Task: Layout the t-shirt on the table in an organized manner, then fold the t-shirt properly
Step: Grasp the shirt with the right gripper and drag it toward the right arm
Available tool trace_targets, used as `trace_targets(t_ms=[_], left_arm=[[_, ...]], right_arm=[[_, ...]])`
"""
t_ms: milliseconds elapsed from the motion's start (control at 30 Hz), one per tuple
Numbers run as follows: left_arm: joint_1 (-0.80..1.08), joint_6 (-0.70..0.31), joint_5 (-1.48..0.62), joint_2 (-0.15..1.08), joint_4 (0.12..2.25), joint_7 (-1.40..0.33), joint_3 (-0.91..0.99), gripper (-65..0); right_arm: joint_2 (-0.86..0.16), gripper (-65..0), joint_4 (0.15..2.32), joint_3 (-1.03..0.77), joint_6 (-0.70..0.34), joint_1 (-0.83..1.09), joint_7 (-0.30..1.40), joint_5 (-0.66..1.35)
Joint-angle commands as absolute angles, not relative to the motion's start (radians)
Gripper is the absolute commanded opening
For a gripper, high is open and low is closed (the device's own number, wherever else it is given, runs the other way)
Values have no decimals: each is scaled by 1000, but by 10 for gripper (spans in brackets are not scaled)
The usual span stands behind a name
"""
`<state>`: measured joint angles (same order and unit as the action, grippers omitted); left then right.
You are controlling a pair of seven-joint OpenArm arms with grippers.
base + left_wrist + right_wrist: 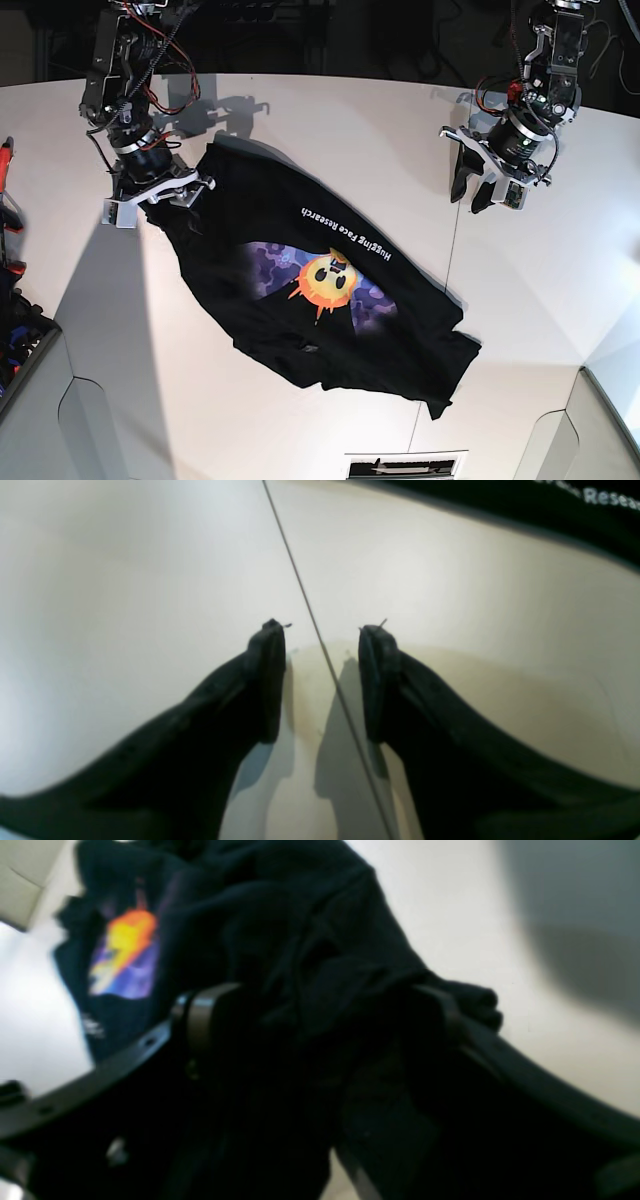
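Cloth of the t-shirt [310, 940] hides the right gripper's [320, 1010] wide-spread grip; left gripper [322, 630] gapes empty.

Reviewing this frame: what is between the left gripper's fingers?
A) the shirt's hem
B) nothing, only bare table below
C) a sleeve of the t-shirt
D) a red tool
B: the left gripper is open over the white table, with the t-shirt lying off to one side.
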<state>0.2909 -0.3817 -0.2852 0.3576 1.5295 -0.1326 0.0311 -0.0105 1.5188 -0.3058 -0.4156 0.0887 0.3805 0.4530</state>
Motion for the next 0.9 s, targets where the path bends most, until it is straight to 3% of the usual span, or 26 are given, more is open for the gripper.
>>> trace_targets(t_ms=[0,367,767,833,867], left_arm=[[286,-378,-296,368,1542,-113,37,-375],[286,-378,-296,368,1542,-113,37,-375],[286,-378,-296,366,1542,-113,37,-375],[286,-378,-296,366,1542,-113,37,-375],[286,-378,-296,366,1542,-113,37,-375]], right_arm=[[-9,-197,1543,-303,-435,75,356,482],[3,-205,1544,-300,-504,8,356,494],[3,-205,1544,-242,-484,20,400,348],[3,-263,1544,-242,-482,20,401,347],[3,-339,1544,-242,-482,20,401,347]])
